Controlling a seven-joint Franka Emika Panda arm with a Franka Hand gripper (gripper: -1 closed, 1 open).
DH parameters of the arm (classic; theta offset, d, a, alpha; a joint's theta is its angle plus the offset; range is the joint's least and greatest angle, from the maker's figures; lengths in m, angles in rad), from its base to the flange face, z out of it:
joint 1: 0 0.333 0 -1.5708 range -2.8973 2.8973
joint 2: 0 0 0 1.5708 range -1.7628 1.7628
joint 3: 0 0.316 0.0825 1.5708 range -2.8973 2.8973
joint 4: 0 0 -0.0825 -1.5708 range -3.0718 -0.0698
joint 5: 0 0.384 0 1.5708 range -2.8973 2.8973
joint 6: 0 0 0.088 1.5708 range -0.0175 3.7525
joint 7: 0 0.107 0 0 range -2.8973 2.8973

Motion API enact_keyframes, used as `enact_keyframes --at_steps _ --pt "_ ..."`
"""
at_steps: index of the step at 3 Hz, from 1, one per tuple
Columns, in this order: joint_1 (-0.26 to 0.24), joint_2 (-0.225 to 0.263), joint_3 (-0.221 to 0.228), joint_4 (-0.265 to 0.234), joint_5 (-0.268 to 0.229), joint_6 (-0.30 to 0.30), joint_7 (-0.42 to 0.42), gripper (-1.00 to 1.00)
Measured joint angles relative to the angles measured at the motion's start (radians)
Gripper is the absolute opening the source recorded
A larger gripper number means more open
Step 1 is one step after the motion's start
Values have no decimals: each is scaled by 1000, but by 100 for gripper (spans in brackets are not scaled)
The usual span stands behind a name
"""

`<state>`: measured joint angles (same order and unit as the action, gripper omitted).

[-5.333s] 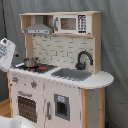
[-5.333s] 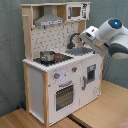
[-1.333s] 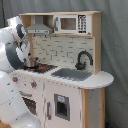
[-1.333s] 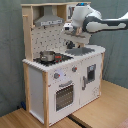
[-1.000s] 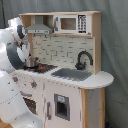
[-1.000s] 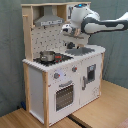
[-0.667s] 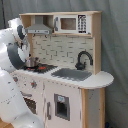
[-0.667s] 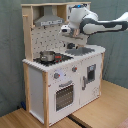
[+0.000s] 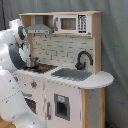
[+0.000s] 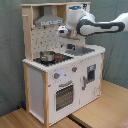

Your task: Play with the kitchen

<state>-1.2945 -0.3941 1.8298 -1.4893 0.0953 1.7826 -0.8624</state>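
Item: a large white and light-wood toy play kitchen [image 10: 60, 80], standing on a wooden floor before a grey-green curtain, seen in both exterior views. Fittings noted: a grey extractor hood [image 9: 40, 29] under the top shelf, a white toy microwave [image 9: 72, 23] beside it, a pale tiled back panel [image 9: 57, 50], a black arched faucet [image 9: 83, 58] behind a grey rectangular sink [image 9: 71, 74], a red-ringed stove top [image 10: 55, 58] carrying a small metal pot [image 10: 47, 55], a row of knobs and an oven door with a barred window [image 10: 64, 96] on the front. Also present: one white Franka arm, reaching in from the second exterior view's right, its wrist bent down so that the gripper [image 10: 66, 31] hung above the counter, between the hood and the sink, over the stove's inner edge and apart from the pot. In the first exterior view the arm's body filled the first exterior view's left and hid the hand. State of the jaws: could not be told; nothing was seen held in them. Step judged in hand: approach, with no fitting of the kitchen yet touched. Next move, as a judgement: a descent toward the pot or stove, or a shift sideways to the faucet, calling for a slow lowering clear of the hood's front lip.
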Motion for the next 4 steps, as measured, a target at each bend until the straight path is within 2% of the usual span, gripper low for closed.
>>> enact_keyframes --at_steps 4 --pt "-320 -85 283 151 4 -1 -46 100"
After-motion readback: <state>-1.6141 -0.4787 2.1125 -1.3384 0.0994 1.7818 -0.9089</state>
